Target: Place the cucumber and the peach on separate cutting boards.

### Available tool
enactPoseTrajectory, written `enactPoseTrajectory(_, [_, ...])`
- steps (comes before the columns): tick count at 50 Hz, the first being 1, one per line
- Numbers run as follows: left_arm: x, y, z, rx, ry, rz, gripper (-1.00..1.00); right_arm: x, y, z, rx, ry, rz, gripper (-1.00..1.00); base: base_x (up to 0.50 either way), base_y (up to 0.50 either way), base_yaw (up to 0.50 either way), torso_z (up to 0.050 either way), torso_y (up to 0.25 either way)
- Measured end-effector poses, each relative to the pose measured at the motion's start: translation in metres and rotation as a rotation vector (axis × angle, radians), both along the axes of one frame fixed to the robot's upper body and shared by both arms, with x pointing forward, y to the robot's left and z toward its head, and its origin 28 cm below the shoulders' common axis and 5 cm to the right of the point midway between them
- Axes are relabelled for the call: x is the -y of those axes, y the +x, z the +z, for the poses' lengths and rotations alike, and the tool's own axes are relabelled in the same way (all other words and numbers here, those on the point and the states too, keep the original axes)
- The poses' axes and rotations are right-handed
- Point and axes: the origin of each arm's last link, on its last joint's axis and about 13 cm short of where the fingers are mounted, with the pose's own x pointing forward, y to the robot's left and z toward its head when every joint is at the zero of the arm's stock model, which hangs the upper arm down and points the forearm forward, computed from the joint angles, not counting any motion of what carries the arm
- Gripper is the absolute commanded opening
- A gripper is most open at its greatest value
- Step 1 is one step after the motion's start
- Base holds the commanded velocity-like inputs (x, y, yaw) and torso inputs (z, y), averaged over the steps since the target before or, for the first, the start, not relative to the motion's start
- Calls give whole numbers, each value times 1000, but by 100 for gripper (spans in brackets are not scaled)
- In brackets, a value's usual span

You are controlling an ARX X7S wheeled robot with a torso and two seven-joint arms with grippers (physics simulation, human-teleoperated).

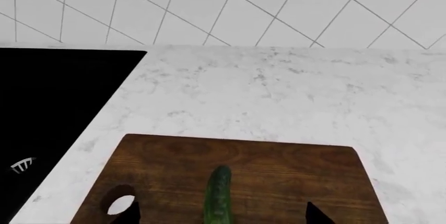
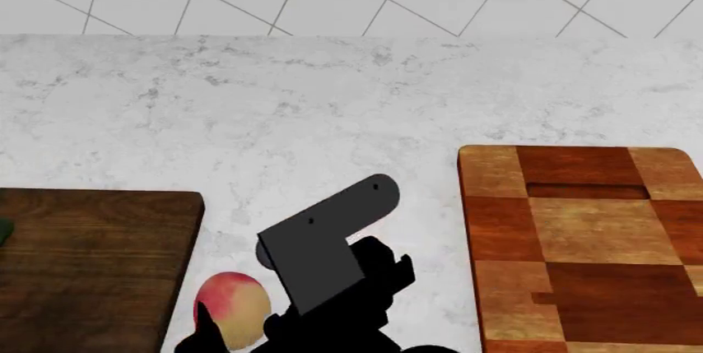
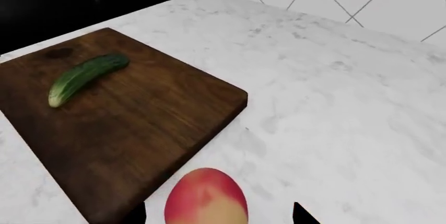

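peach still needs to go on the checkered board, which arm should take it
Right. The right tool is already around the peach, beside the dark board. The left tool sits over the cucumber on the dark board.

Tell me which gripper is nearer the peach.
Right. The right gripper straddles the peach beside the walnut board; the left gripper sits over the cucumber there.
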Motion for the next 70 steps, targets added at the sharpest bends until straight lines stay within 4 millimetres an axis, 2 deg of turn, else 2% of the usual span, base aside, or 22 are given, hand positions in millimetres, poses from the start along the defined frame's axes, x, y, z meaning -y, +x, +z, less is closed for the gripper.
enactPoseTrajectory(14, [-1, -1, -2, -4, -3, -3, 100, -13, 21, -10, -27, -56, 34, 100, 0, 0, 0, 0, 0])
enactPoseTrajectory(39, [-4, -6, -8, -19, -13, 2, 100, -28, 38, -37, -96, -81, 97, 100, 0, 0, 0, 0, 0])
enactPoseTrajectory(40, [-4, -6, -9, -19, -13, 2, 100, -29, 38, -37, -97, -81, 99, -100, 0, -3, -3, 0, 0])
enactPoseTrajectory(45, [-4, -5, -10, -21, -15, 1, 100, -28, 36, -33, -82, -64, 93, -100, 2, 0, 0, 0, 0])
enactPoseTrajectory(54, [-2, -6, -12, -18, -25, -1, 100, -13, 34, -17, -18, -22, -17, -100, 0, 0, 0, 0, 0])
enactPoseTrajectory(70, [6, -3, -12, 30, -43, -24, 100, 41, 41, 4, 71, 48, -338, -100, 0, 0, 0, 0, 0])
